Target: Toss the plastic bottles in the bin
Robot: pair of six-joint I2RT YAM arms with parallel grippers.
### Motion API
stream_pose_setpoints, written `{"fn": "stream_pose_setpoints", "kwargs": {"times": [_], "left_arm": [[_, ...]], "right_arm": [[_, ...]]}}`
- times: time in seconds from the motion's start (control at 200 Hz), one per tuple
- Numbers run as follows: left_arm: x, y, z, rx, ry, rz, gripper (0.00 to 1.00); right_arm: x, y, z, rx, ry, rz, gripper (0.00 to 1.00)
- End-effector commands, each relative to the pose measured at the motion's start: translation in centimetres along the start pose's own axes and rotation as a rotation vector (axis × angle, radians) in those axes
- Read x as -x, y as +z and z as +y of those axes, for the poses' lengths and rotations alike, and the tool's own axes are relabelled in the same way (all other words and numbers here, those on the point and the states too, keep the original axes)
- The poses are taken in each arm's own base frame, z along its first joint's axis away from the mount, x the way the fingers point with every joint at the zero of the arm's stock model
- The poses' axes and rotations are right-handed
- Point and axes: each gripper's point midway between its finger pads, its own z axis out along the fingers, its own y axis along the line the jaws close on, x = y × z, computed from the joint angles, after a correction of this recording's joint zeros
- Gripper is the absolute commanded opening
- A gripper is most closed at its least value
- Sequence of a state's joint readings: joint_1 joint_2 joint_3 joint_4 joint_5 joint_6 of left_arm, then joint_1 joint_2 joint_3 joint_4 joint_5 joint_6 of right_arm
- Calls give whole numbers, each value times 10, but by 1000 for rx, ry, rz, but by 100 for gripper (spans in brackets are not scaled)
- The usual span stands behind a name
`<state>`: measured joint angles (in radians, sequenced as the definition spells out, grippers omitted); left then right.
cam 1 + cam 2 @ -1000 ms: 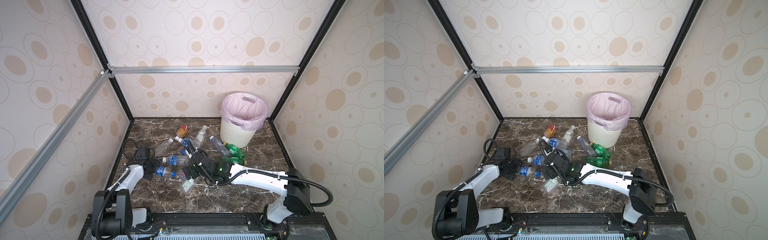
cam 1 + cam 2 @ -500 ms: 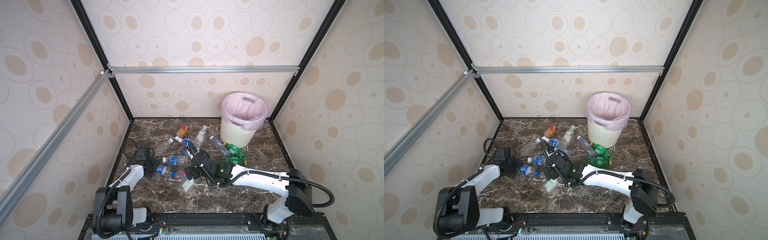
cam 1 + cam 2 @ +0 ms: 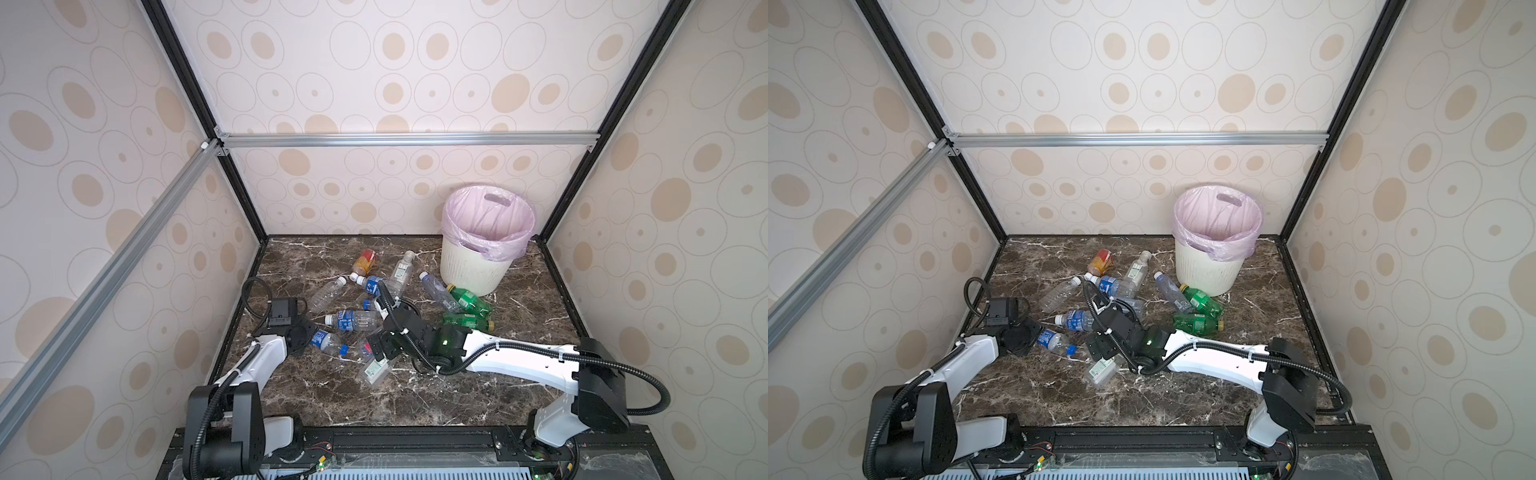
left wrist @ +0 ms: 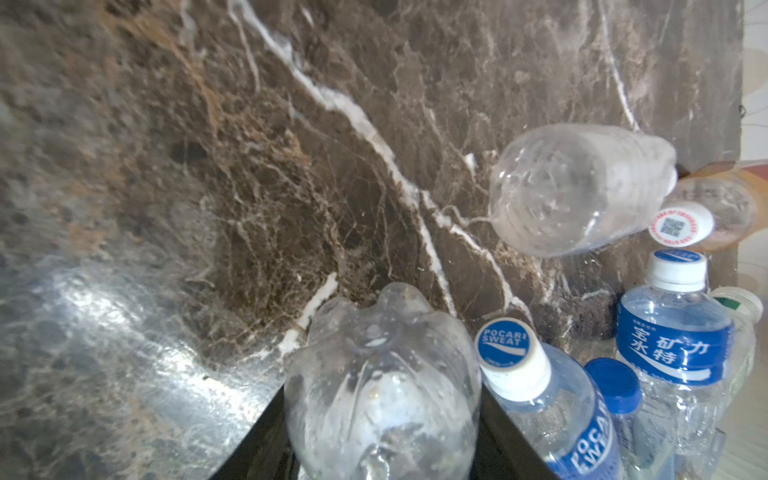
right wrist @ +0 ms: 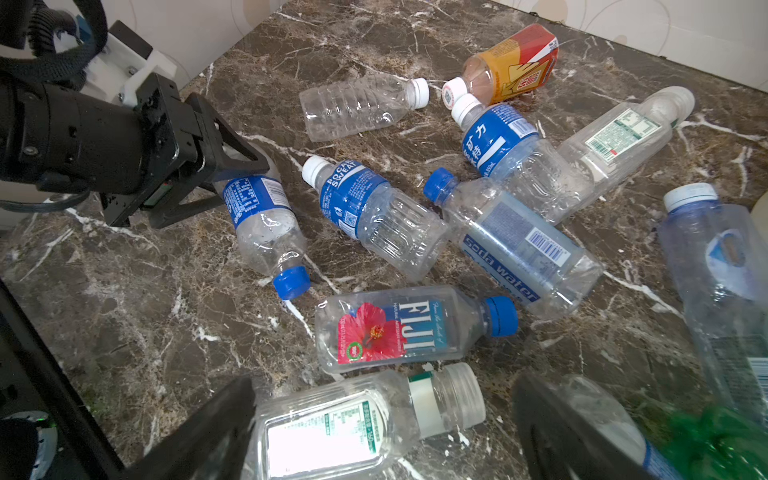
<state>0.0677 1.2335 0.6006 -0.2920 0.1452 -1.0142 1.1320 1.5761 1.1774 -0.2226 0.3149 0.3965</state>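
Jaws of the left gripper (image 5: 239, 183) are clamped on the base end of a blue-capped bottle (image 5: 266, 224) that lies on the marble table (image 5: 145, 311). The right gripper (image 5: 386, 399) has its jaws wide apart, one on each side of a white-labelled bottle (image 5: 324, 436). The bin (image 3: 469, 270) stands well beyond both grippers, with other plastic bottles (image 3: 469, 300) lying between.

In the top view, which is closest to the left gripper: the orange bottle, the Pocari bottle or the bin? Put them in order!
1. Pocari bottle, lying just beside the left gripper.
2. Orange bottle, farther back, near the middle.
3. Bin, in the back right corner.
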Motion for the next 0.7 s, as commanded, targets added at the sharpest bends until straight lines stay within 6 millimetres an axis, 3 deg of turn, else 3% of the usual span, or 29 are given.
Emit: {"fn": "stream_pose_setpoints", "kwargs": {"times": [0.0,0.325,0.585,0.69], "left_arm": [[18,-19,-15,-45,78,-73,49],[25,-70,-94,-433,249,-139,49],[3,-121,-165,-712,392,-120,49],[-18,-134,-192,-783,459,-68,50]], "right_arm": [[14,-9,10,56,40,-43,100],[31,-13,11,144,95,-63,100],[52,-25,-8,150,144,-115,100],[59,-30,-14,153,163,-141,99]]}}
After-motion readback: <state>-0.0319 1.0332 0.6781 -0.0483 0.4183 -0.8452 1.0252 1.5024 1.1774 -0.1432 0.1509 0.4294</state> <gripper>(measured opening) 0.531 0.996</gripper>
